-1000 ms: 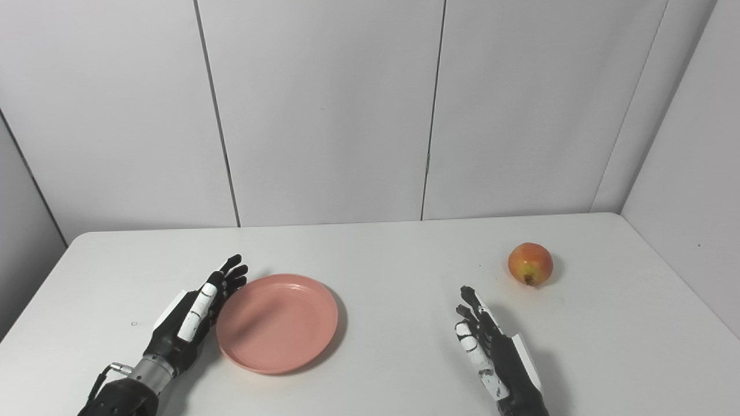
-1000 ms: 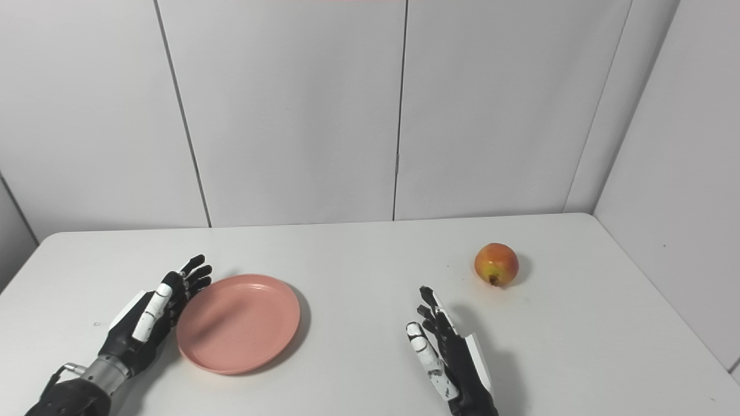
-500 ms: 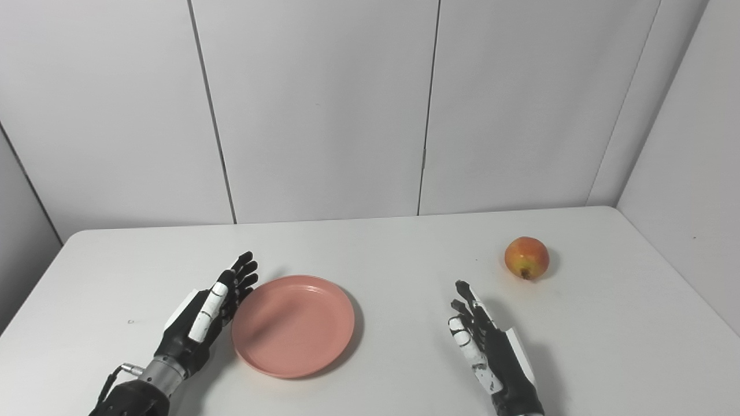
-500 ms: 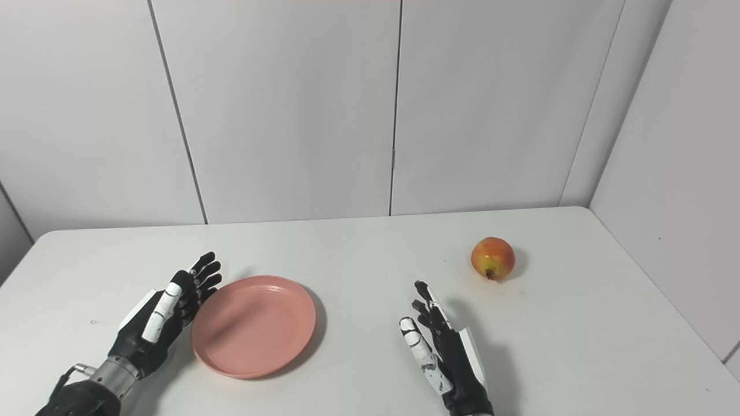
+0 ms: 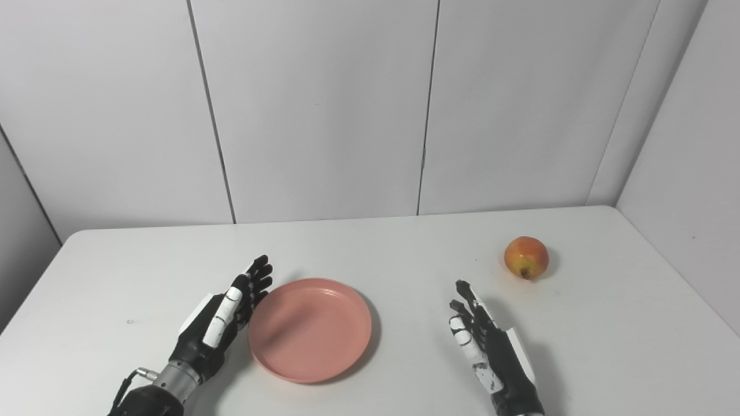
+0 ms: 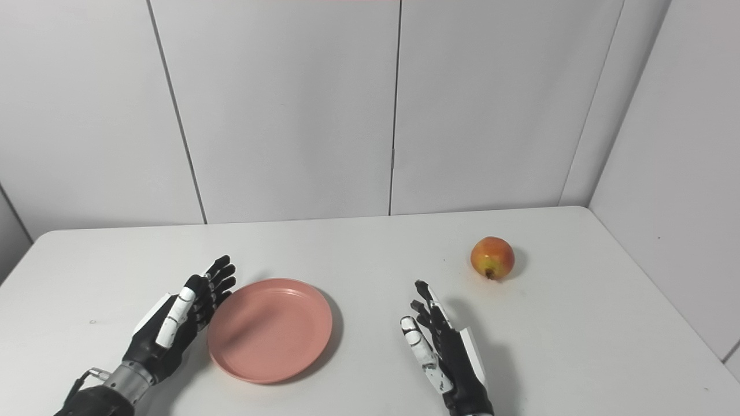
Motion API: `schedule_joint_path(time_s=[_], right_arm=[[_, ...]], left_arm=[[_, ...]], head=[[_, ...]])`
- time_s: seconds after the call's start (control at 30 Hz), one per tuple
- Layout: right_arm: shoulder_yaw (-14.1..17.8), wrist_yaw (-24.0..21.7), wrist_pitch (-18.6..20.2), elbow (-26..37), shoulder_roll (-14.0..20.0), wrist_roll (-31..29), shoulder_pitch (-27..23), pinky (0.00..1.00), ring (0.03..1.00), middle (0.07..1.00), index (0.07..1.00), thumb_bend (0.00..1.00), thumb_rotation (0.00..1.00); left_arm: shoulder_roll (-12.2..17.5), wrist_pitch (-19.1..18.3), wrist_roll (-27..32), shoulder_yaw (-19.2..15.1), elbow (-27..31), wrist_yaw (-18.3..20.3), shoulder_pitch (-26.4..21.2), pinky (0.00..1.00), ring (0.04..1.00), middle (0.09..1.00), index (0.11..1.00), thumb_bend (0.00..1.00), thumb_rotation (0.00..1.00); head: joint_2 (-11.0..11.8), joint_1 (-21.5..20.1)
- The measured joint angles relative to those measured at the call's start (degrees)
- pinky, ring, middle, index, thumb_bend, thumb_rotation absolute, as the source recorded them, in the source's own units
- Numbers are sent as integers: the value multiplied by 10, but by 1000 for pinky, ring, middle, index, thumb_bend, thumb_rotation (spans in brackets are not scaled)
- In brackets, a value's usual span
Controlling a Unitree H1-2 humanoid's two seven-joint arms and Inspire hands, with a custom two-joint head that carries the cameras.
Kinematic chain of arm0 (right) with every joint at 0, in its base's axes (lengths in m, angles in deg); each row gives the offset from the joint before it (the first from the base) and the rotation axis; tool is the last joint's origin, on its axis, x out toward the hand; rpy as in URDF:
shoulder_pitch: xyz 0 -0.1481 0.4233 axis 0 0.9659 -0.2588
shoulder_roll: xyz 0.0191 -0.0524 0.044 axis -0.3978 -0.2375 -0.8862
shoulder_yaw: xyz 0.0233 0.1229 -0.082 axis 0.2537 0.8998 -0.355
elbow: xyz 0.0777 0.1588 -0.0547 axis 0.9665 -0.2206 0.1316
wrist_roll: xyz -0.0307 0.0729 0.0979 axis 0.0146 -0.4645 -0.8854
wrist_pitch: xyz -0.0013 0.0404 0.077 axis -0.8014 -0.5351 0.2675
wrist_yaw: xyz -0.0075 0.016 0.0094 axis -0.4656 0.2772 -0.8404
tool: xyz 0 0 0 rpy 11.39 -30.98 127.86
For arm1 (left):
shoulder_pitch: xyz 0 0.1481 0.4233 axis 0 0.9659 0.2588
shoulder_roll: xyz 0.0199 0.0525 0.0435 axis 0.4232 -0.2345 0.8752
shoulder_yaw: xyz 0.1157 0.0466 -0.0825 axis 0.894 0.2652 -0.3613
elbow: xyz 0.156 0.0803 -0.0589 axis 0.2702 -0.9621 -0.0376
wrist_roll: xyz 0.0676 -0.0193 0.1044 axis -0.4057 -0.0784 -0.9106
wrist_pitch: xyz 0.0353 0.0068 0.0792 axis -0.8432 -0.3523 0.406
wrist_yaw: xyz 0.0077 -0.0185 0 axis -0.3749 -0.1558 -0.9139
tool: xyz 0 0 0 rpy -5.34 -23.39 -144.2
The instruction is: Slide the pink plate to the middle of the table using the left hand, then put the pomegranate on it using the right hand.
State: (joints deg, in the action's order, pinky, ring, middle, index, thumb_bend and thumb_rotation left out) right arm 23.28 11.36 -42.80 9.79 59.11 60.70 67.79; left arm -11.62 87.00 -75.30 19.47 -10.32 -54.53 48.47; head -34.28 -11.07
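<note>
Sliding: left hand (image 5: pixel 222 323) is pushing the round, shallow pink plastic plate (image 5: pixel 310 329) rightward across the white desk (image 5: pixel 376 254), edge of the hand laid against the plate's left rim.
Change over the last second: plate and left hand are both sitting further right than they were, the plate now drawing close to the desk's middle; the camera was moving slightly earlier, but between the last two pictures the view is holding and the plate is advancing on its own.
Left fingers (image 6: pixel 217 280): stretching out straight and together, gripping nothing, only pressing sideways on the rim.
Right hand (image 5: pixel 491 352): waiting low over the desk to the right of the plate, fingers extended and slightly apart, holding nothing, barely moving.
Red-and-yellow round pomegranate (image 5: pixel 526 257): lying untouched at the far right of the desk, well apart from plate and right hand.
Meaning for the task: first step is nearing completion, judging by the plate's position; picking up the fruit is not yet beginning.
</note>
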Motion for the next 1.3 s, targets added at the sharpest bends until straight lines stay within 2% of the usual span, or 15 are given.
schedule_joint_path(time_s=[0.5,0.97,1.2,1.3], right_arm=[[0,0,0,0,0,-3,0,926,914,961,941,618,883],[1,-1,0,1,6,-11,0,914,911,953,938,607,854],[1,-4,0,2,10,-25,1,914,909,945,946,606,855],[3,-10,1,4,15,-35,2,923,919,936,955,613,851]], left_arm=[[-6,-2,4,26,4,1,6,1000,999,1000,1000,704,1000],[-20,-2,-19,39,26,-8,18,976,991,1000,1000,693,1000],[-35,3,-19,35,20,-23,19,975,986,1000,1000,710,1000],[-42,17,-24,35,11,-32,19,985,992,1000,1000,717,1000]], head=[[-1,-1],[-22,10],[-26,45],[-28,64]])
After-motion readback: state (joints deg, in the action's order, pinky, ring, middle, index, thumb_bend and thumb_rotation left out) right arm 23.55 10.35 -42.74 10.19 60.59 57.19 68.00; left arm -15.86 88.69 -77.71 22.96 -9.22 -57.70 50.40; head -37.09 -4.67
